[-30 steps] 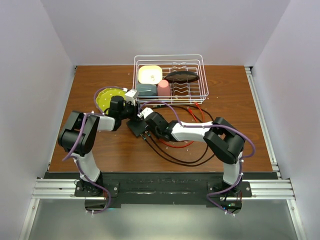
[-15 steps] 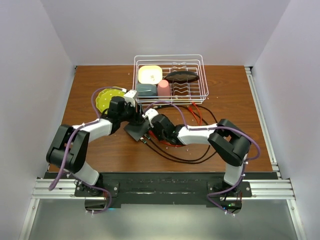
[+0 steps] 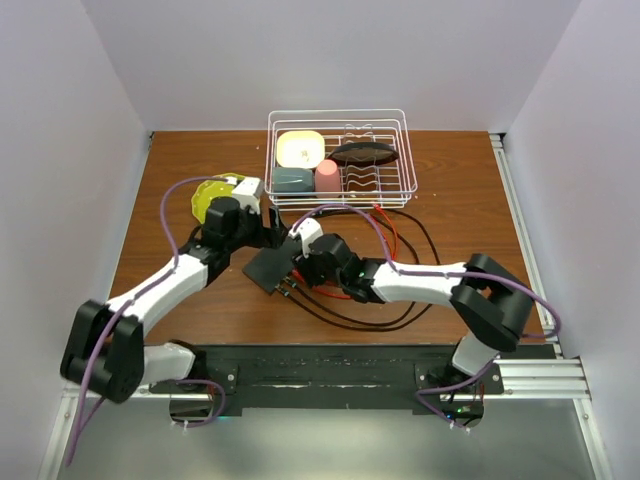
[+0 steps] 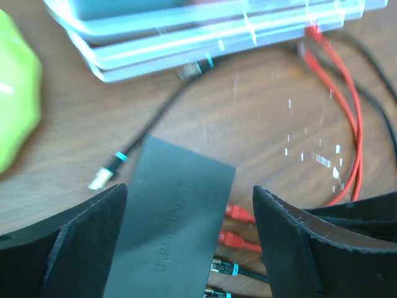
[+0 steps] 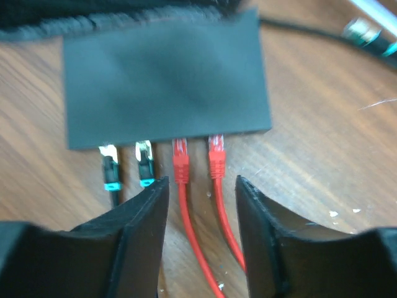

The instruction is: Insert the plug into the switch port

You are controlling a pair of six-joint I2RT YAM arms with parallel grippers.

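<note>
Left gripper (image 4: 189, 248): jaws wide apart, raised clear above the switch (image 4: 173, 217) and holding nothing. Right gripper (image 5: 201, 217): jaws parted. One red cable (image 5: 189, 236) runs loose through the gap, the other beside the right-hand finger, and nothing is clamped.

The switch lies flat on the table just left of centre, between the two grippers. Two red plugs (image 5: 180, 152) and two black plugs (image 5: 110, 164) sit in its socket edge.

Surface: brown wood-grain table (image 3: 470, 200), with cable slack looped near the right arm. A white wire rack (image 3: 340, 150) holding dishes stands at the far edge, and a yellow-green plate (image 3: 205, 198) lies to its left. Plain white walls enclose three sides.

Against one second earlier, both grippers have opened. Both arms now reach out higher and flatter, the left elbow dropped toward the near left corner. The switch has shifted slightly nearer.
</note>
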